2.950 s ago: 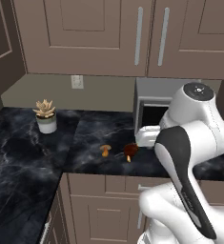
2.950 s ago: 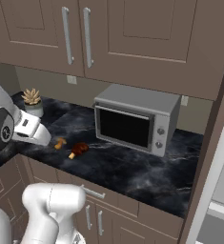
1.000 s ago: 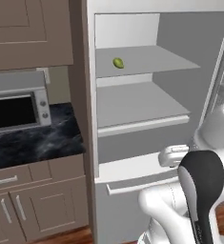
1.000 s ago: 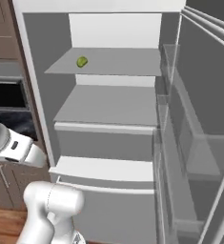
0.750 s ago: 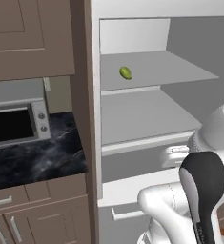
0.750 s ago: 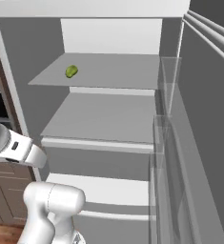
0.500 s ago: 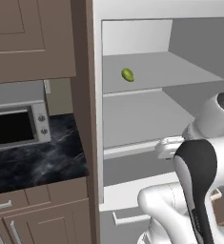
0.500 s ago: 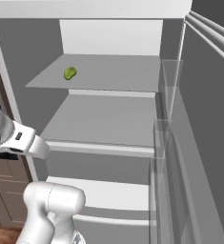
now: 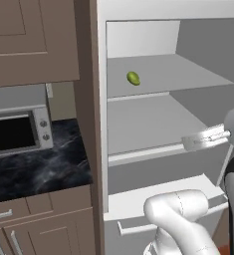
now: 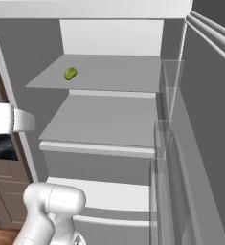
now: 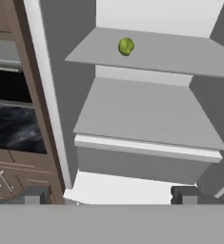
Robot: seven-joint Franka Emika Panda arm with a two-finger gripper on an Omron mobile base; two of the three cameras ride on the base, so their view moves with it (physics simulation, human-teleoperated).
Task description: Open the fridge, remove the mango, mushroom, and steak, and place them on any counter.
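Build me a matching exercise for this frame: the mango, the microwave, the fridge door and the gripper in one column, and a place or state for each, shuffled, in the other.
Things:
1. mango
2. microwave
3. fridge door
4. gripper

Places or states:
A. swung open at the right of the compartment
B. open, holding nothing
C. on the upper fridge shelf, near its left side
D. on the black counter, left of the fridge

Pairs: 1-C, 2-D, 3-A, 4-B
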